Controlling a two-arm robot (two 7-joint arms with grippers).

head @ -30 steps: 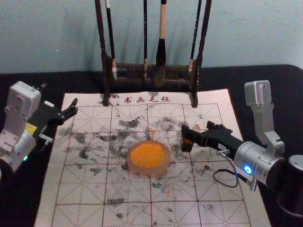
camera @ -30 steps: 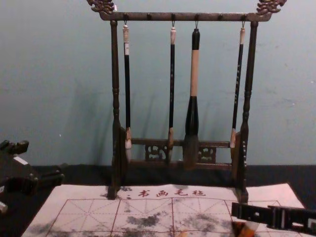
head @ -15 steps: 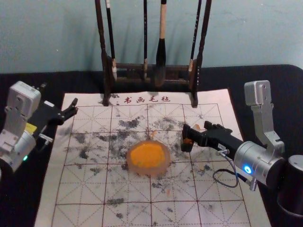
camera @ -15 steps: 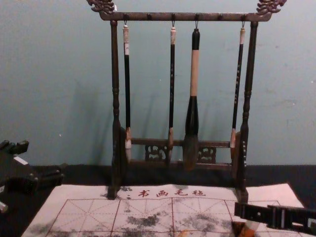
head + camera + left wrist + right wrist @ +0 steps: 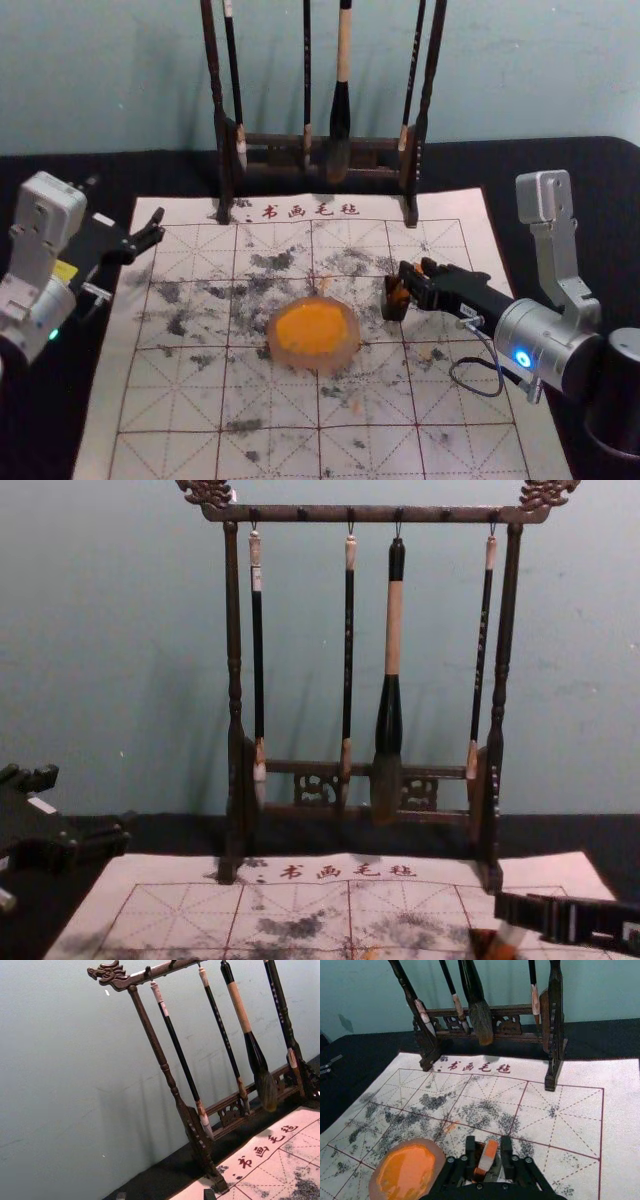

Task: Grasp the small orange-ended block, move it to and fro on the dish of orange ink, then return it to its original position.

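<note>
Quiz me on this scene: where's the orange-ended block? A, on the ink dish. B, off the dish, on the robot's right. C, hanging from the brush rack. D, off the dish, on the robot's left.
B: the block is beyond the dish's edge on the robot's right, at the right end effector.

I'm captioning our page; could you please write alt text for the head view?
Robot's right gripper at a small orange-ended block, right of a dish of orange ink on a gridded mat; left gripper idle at left; brushes hang behind.
</note>
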